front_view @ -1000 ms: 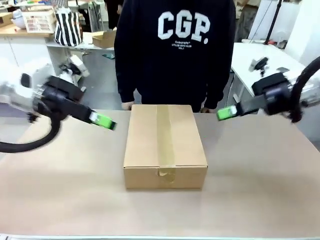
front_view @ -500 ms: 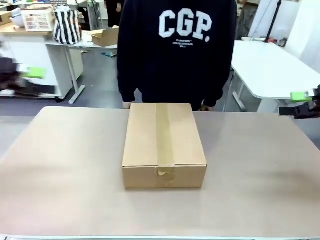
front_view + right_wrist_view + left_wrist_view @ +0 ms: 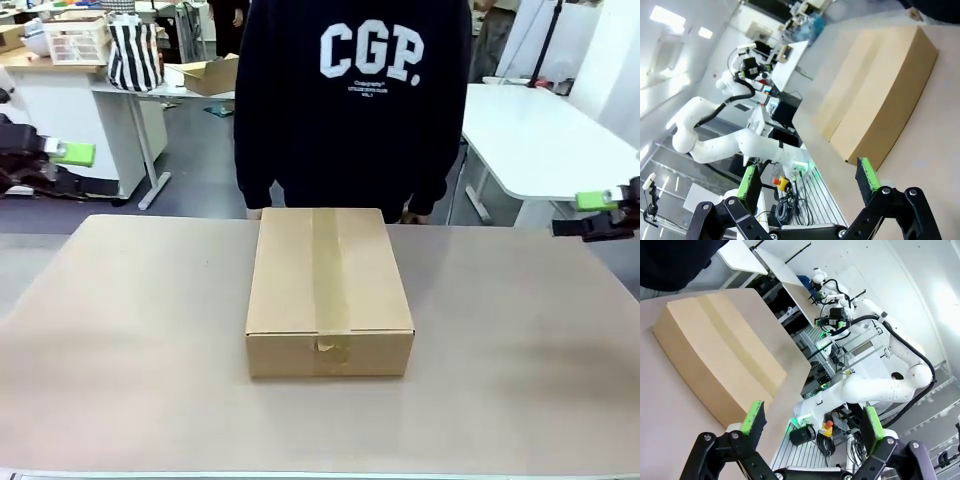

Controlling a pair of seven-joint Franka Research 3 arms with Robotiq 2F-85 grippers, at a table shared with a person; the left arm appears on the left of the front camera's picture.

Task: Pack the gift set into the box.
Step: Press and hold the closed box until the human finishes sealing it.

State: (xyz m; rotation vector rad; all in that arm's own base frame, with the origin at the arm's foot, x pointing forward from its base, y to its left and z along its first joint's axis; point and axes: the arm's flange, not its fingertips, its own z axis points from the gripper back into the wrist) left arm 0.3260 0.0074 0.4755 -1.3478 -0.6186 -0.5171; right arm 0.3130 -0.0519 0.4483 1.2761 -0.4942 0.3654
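The big brown box (image 3: 329, 290) sat in the middle of the surface (image 3: 120, 360). Its top flaps were shut, and a strip of brown tape (image 3: 331, 275) ran down the middle of the lid and over the near side. The gift set could not be seen, so I cannot tell where it was.

A person in a dark top (image 3: 355, 100) with big white letters stood at the far side, right behind the box.

The left claw (image 3: 72, 153) was far out at the left edge of the front view, off to the side of the surface and well apart from the box. In the left wrist view, the left claw (image 3: 812, 422) had its two fingers spread wide, with nothing between them. The box (image 3: 715, 357) lay past them on the surface.

The right claw (image 3: 598, 200) was far out at the right edge of the front view, also well apart from the box. In the right wrist view, the right claw (image 3: 807, 182) had its fingers spread wide too, and it held nothing. The box (image 3: 880, 100) showed beyond them.
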